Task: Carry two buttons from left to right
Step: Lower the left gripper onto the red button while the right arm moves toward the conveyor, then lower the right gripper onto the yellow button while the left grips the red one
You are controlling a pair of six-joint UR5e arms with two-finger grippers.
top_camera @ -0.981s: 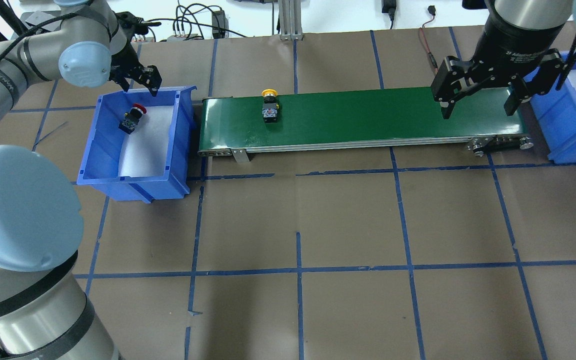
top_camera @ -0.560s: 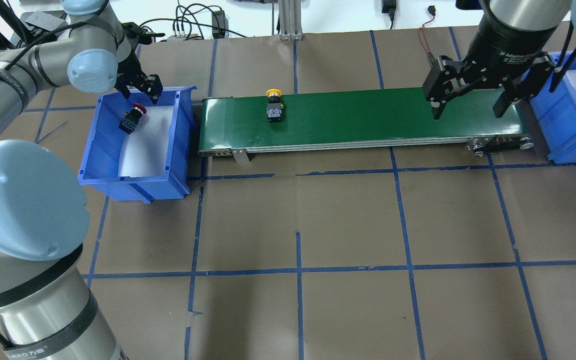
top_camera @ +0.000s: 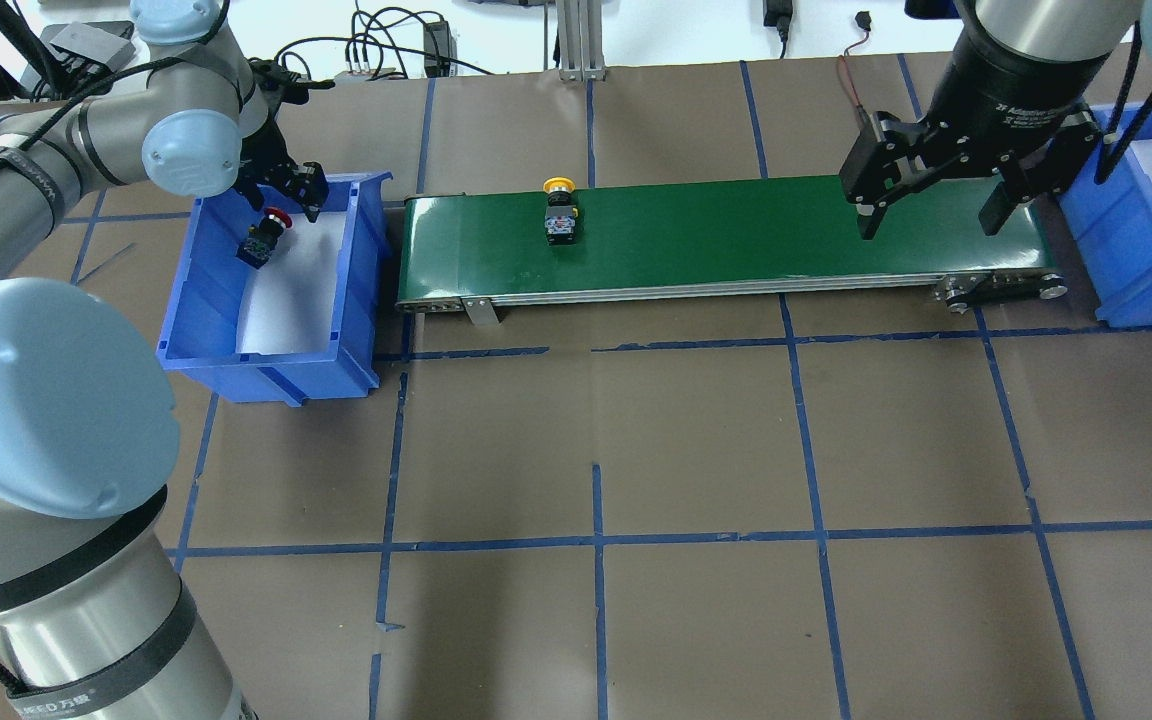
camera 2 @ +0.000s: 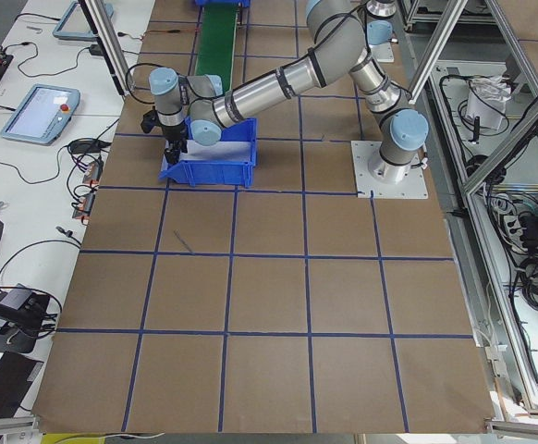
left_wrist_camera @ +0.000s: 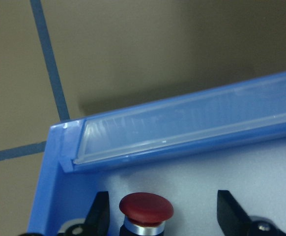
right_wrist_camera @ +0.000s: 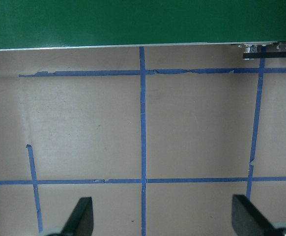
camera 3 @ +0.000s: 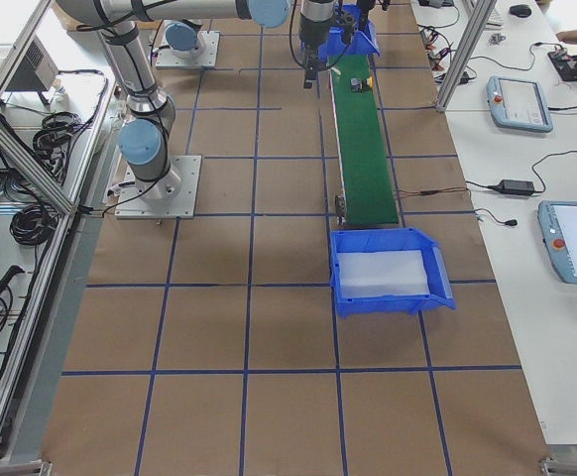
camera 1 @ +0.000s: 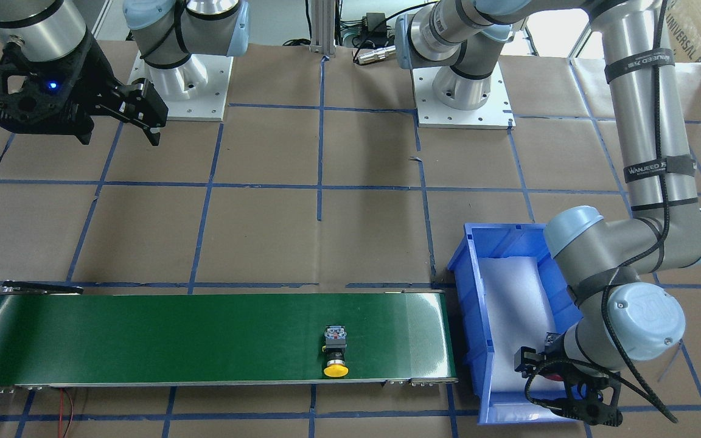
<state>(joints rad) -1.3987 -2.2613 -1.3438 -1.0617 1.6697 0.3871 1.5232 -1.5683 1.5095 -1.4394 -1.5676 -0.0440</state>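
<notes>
1. We read this as the second pick. The yellow button is already on the belt, left of its middle. The red button lies in the left bin, near its far wall.
2. Left gripper hangs spread over the red button and holds nothing. In the wrist view its fingers stand either side of the red cap, apart from it.
3. Right gripper is wide open and empty over the bare table in front of the belt.
4. Next move, as we judge it: sink lower, close across the button's body, lift clear of the near wall, then set it on the belt.
5. Red button: tilted, with its cap toward the bin's far-right corner and its long axis diagonal.
6. Yellow button: on its side, with its cap pointing away from the robot and its long axis across the belt.
</notes>
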